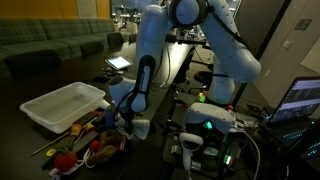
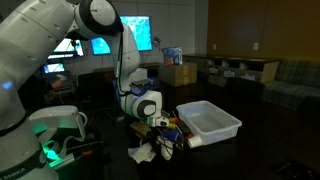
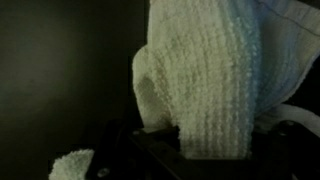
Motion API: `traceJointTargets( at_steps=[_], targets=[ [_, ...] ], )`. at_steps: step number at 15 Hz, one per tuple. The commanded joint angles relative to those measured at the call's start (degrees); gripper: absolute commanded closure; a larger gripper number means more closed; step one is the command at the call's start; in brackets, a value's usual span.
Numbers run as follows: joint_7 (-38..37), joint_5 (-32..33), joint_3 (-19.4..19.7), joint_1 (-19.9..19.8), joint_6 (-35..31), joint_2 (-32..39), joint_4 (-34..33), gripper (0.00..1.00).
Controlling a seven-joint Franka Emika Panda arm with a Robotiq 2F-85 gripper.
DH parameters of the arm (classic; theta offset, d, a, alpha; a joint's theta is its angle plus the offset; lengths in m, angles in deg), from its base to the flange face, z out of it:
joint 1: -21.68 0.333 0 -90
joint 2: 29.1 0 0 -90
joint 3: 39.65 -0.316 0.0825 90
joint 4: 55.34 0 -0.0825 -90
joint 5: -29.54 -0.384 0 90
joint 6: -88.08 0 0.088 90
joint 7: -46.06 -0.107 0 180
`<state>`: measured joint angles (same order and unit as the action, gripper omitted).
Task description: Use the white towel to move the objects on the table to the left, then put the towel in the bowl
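My gripper (image 1: 131, 120) is shut on the white towel (image 3: 205, 80), which fills the wrist view and bunches up between the dark fingers (image 3: 200, 150). In both exterior views the towel hangs from the gripper down to the dark table (image 1: 141, 128) (image 2: 145, 152). A pile of small colourful objects (image 1: 85, 148) lies on the table right beside the towel; it also shows in an exterior view (image 2: 174, 130). The white rectangular bowl (image 1: 64, 104) (image 2: 212, 121) stands just beyond the objects and looks empty.
The room is dim. The arm's base with a green light (image 1: 208, 125) stands close by, with cables and equipment around it. Lit monitors (image 2: 140, 30) and a sofa (image 1: 50, 42) are in the background. Cardboard boxes (image 2: 180, 72) sit on a far table.
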<state>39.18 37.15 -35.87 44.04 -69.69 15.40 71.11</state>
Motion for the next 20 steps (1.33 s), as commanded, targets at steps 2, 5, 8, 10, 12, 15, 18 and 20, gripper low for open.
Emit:
traceJointTargets(
  at_steps=[2,5,8,10,12,15,18,20],
  targets=[
    [-4.3,-0.4,-3.6,1.4,6.9,2.4,-5.7,0.91],
    [-6.8,-1.4,-5.5,1.2,10.7,3.1,-8.6,0.91],
    [-10.8,-3.9,-6.9,1.0,13.6,4.2,-12.1,0.91],
    [-12.7,-6.9,-8.5,0.2,14.9,4.9,-13.9,0.91],
    [-14.3,-11.3,-10.6,-0.9,15.1,5.6,-15.6,0.91],
    [-15.3,-17.0,-13.7,-1.4,12.5,6.8,-17.5,0.91],
    [-16.3,-20.1,-15.6,-0.1,9.8,8.0,-19.9,0.91],
    [-17.0,-21.4,-16.6,0.5,8.1,8.2,-21.2,0.91]
  ],
)
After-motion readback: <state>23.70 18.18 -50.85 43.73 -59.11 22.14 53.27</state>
